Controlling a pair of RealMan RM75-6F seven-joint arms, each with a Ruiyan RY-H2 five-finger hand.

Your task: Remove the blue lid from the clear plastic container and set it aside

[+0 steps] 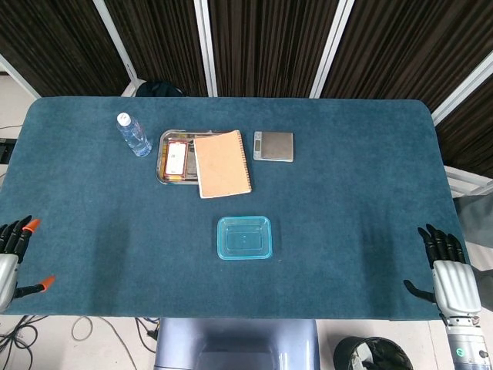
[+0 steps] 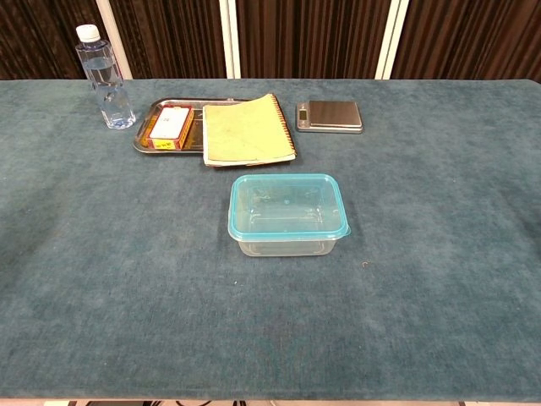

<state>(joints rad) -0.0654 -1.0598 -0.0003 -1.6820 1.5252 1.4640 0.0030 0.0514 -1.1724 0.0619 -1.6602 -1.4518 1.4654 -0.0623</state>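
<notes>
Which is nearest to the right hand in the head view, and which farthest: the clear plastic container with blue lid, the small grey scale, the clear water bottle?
From the right hand:
1. Clear plastic container with blue lid, table centre, nearest.
2. Small grey scale, further back.
3. Clear water bottle, far left, farthest.

You have a translucent blue lid [image 2: 287, 205] on the clear plastic container [image 2: 286, 245], set on teal-blue table cloth [image 2: 127, 288]. Your tan spiral notebook [image 2: 248, 129] overlaps a silver metal tray [image 2: 145, 139] with a red-and-yellow box [image 2: 170, 127]. Your left hand [image 1: 11, 258] shows orange fingertips; your right hand [image 1: 448, 277] is black and grey.
</notes>
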